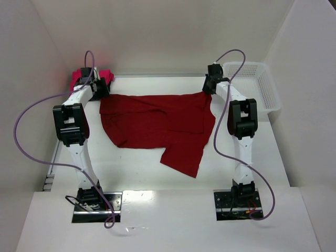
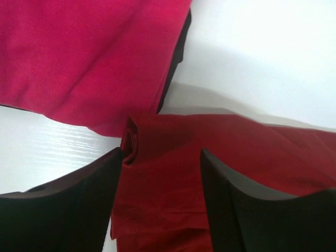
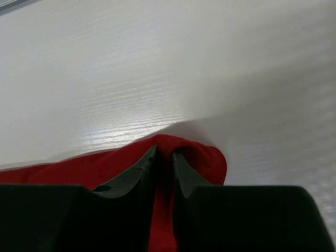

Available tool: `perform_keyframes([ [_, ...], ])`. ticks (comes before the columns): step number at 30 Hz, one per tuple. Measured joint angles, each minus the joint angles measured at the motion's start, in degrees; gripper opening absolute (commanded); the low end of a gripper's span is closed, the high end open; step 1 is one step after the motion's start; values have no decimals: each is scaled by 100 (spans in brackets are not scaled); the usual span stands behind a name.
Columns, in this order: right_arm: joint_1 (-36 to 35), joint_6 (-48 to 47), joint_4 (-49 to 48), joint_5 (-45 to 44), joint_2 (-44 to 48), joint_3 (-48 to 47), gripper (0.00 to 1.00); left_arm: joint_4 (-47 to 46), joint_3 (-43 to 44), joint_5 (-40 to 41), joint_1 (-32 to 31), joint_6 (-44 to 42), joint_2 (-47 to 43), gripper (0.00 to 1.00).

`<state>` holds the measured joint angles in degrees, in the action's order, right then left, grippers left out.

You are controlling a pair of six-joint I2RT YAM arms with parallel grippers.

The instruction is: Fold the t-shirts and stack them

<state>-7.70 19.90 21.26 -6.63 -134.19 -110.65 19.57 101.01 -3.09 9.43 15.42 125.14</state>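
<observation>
The dark crimson t-shirt (image 1: 157, 123) lies spread across the middle of the table, one flap hanging toward the near side. My right gripper (image 3: 164, 152) is shut on a bunched fold at its far right corner (image 3: 202, 157); in the top view this gripper (image 1: 208, 86) is at that corner. My left gripper (image 2: 161, 157) stands open low over the shirt's far left corner (image 2: 157, 142), with red cloth (image 2: 163, 199) between its spread fingers (image 2: 79, 199). The magenta-pink t-shirt (image 2: 89, 58) lies just beyond, folded in the far left corner (image 1: 79, 77).
A white mesh basket (image 1: 260, 89) stands at the far right, next to the right arm. White walls close in the table at the back and on both sides. Purple cables loop from both arms.
</observation>
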Motion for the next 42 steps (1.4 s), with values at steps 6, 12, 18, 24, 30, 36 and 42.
perform_keyframes([
  [6,0,-24,33,4,-142,-122,23,15,251,96,0,17,236,54],
  [12,0,-26,79,4,-195,-160,23,20,251,140,0,129,275,35],
  [18,11,-48,144,-22,-240,-295,22,20,256,197,0,144,278,14],
  [24,68,-46,236,-31,-330,-654,22,107,531,400,-17,146,328,7],
  [30,210,-50,271,-44,-566,-1209,22,140,1248,516,-28,146,498,7],
  [36,289,-70,306,-59,-723,-1434,22,144,1781,509,-28,146,719,12],
  [42,297,-55,334,105,-879,-1580,37,170,2037,470,-28,140,1067,20],
])
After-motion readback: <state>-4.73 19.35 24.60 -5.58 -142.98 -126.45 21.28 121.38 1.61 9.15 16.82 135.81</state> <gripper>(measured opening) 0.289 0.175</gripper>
